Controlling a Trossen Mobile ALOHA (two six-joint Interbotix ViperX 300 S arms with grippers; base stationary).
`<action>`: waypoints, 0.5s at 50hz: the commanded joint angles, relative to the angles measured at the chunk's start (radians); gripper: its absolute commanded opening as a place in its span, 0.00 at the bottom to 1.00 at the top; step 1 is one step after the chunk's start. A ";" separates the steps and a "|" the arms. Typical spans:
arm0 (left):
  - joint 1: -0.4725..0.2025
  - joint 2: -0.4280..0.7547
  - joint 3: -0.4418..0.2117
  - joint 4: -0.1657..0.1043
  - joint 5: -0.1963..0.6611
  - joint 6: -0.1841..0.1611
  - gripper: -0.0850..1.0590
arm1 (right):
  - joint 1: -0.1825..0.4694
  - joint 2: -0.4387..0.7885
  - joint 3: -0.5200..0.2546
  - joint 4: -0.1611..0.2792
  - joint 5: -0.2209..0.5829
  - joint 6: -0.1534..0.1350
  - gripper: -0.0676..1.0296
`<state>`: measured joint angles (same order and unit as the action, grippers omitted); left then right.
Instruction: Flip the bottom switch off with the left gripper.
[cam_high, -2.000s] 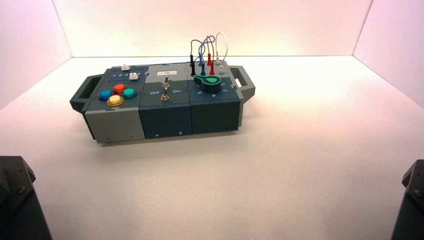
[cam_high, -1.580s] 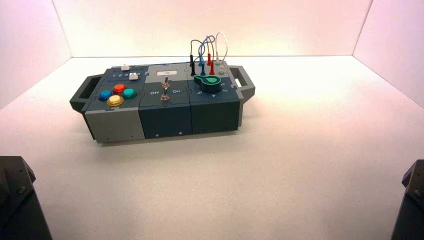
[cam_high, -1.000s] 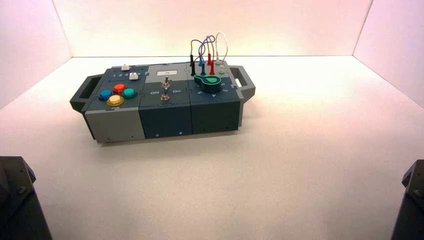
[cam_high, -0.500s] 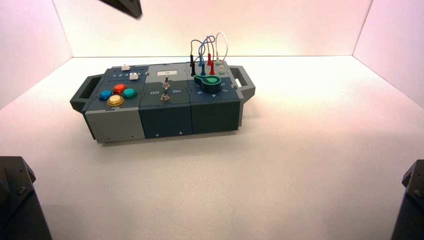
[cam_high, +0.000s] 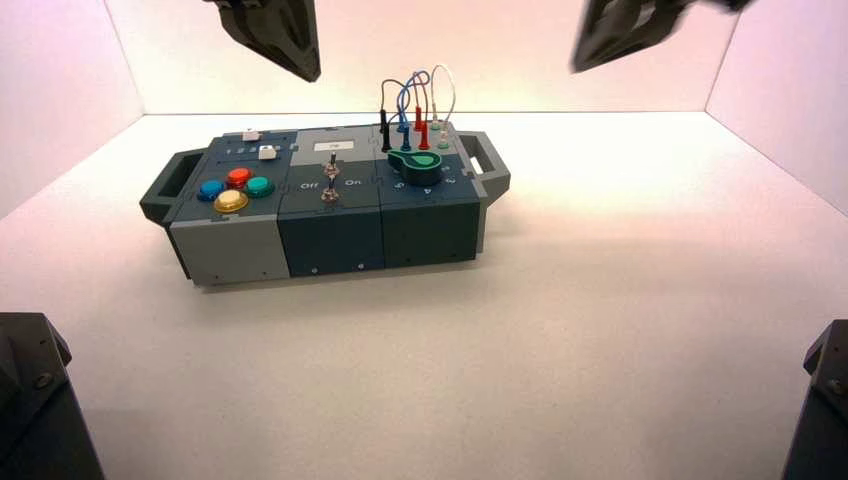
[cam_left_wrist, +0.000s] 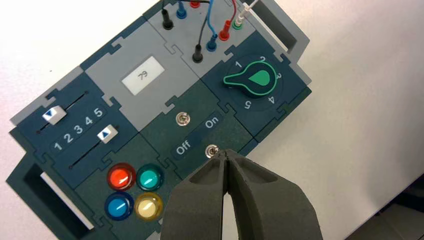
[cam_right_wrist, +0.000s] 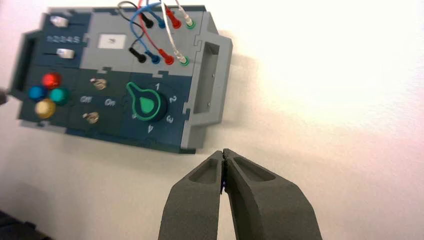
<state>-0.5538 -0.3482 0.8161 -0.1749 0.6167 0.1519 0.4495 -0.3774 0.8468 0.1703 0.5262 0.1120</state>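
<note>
The box (cam_high: 230, 250) stands at the table's middle left. Its two toggle switches sit between the "Off" and "On" labels on the dark middle panel. The bottom switch (cam_high: 327, 194) is the one nearer the front edge and shows in the left wrist view (cam_left_wrist: 212, 150) and the right wrist view (cam_right_wrist: 91, 117). My left gripper (cam_high: 310, 72) hangs high above the box's back left, shut and empty. In its wrist view the closed fingertips (cam_left_wrist: 226, 154) line up just beside the bottom switch. My right gripper (cam_high: 580, 65) hangs high at the right, shut and empty (cam_right_wrist: 223, 152).
The top switch (cam_left_wrist: 183, 118) sits behind the bottom one. Four coloured buttons (cam_left_wrist: 135, 192), two sliders (cam_left_wrist: 107, 134), a display reading 79 (cam_left_wrist: 142, 75), a green knob (cam_left_wrist: 252, 80) and plugged wires (cam_left_wrist: 212, 30) share the panel. White walls enclose the table.
Both grippers have come into the top of the high view, the left one first, then the right. The box has not moved.
</note>
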 joint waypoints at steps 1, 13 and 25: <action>-0.005 0.003 -0.028 0.003 -0.012 0.011 0.05 | 0.006 0.129 -0.097 0.003 -0.029 -0.003 0.04; -0.005 0.026 -0.026 0.008 -0.023 0.029 0.05 | 0.011 0.364 -0.242 0.006 -0.035 -0.008 0.04; -0.005 0.040 -0.023 0.008 -0.025 0.043 0.05 | 0.021 0.486 -0.322 0.026 -0.035 -0.008 0.04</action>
<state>-0.5553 -0.3022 0.8161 -0.1703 0.5998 0.1887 0.4587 0.0997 0.5706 0.1825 0.4970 0.1074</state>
